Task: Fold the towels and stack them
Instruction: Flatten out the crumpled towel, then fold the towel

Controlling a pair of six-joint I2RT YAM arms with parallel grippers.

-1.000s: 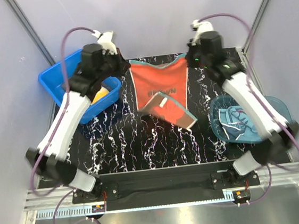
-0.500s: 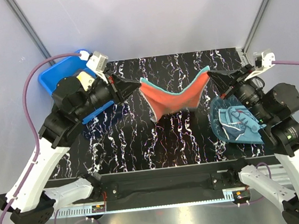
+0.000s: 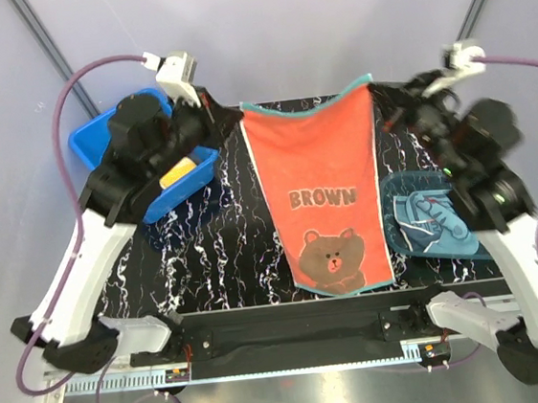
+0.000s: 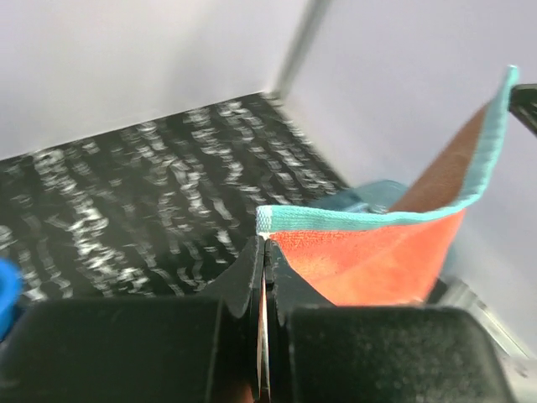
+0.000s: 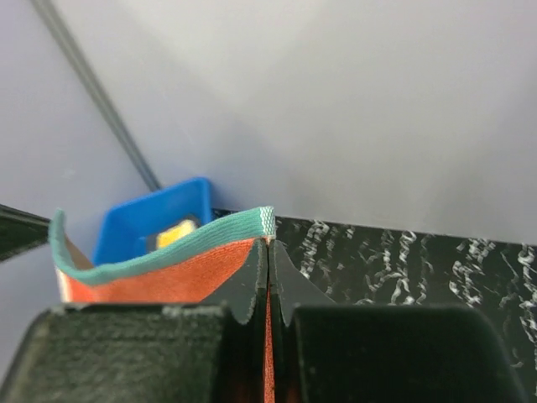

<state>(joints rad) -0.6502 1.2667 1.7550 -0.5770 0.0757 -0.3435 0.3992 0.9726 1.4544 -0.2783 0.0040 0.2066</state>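
The orange towel's (image 3: 321, 196) free hem hangs nearest the arm bases, over the tabletop (image 3: 226, 254). Its long axis runs away to the far corners, with the left fingers (image 4: 245, 281) clamped on one and the right fingers (image 5: 248, 279) on the other.

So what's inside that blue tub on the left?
A yellow towel shows in one corner of the tub. The left arm covers most of the rest, so anything else inside is hidden.
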